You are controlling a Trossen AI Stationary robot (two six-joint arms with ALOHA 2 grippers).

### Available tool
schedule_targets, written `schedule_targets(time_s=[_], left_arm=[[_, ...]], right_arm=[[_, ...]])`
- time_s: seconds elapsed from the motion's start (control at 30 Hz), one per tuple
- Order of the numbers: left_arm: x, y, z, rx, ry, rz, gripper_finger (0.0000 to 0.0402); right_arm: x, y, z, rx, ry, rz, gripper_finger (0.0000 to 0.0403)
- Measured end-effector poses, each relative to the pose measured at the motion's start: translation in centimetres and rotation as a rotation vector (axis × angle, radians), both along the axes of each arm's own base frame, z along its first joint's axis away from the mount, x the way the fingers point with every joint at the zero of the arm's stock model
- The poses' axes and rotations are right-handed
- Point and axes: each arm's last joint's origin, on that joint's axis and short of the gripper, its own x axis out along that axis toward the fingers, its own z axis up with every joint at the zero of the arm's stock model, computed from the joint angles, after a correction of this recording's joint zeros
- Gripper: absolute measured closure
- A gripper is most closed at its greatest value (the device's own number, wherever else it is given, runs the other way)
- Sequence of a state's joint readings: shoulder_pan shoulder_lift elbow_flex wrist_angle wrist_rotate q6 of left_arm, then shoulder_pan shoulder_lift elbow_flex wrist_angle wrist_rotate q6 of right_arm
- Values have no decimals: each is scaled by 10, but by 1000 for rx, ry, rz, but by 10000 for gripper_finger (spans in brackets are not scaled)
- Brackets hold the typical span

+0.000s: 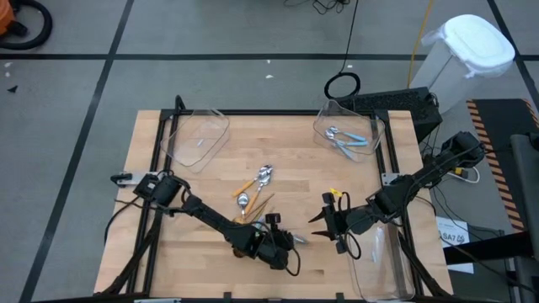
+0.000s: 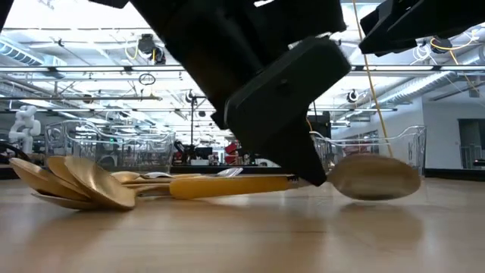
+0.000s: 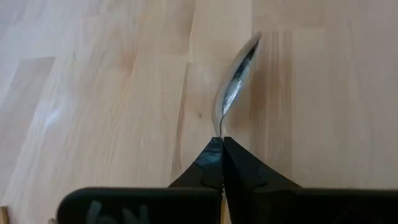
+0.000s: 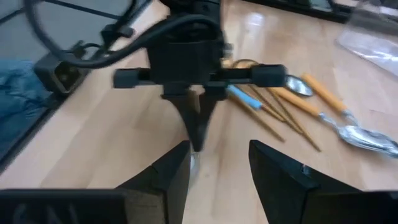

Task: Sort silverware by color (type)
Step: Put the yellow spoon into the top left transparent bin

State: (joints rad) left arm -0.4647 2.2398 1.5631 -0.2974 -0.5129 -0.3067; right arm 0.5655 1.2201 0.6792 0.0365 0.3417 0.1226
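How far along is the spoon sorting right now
Done: a few blue-handled spoons lie in the far right bin. In hand: the left gripper is shut on a spoon on the table near the front edge; the right gripper waits open beside it. Left: orange-handled and gold spoons mid-table; the far left bin looks empty.

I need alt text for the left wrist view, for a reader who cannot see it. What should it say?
The left gripper is shut on a spoon, pinching it at the fingertips so that its shiny silver bowl points away from the camera, edge-on over the light wooden table. The spoon's handle is hidden between the dark fingers, and the tips of a couple of other utensils show at the bottom left edge.
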Motion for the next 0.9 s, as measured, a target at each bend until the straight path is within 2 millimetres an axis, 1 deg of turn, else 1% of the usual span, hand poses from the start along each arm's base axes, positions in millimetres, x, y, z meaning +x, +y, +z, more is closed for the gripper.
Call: schedule_targets(time_s=[0.1,0.23,0.4,0.5,0.67,0.73,0.8,0.9], left_arm=[[2,-1,6,4,-13,6,398],[4,-1,13,23,-38,27,398],[6,-1,18,46,-76,74,401],[5,1,27,50,-105,110,401],[-2,-2,52,103,-197,188,401],[-12,-5,67,160,-222,211,401],[-16,-7,84,172,-288,244,401],[-27,-12,108,205,-346,255,401]], right_arm=[[-1,-1,0,-6,1,-30,243],[-4,-3,6,8,-14,-31,243],[-13,-4,14,13,-33,-18,243],[-20,-6,16,-19,-27,-54,243],[-26,-9,14,-34,13,-105,243],[-26,-9,11,-38,38,-114,243],[-24,-8,9,-30,39,-121,243],[-17,-4,5,-30,21,-135,243]])
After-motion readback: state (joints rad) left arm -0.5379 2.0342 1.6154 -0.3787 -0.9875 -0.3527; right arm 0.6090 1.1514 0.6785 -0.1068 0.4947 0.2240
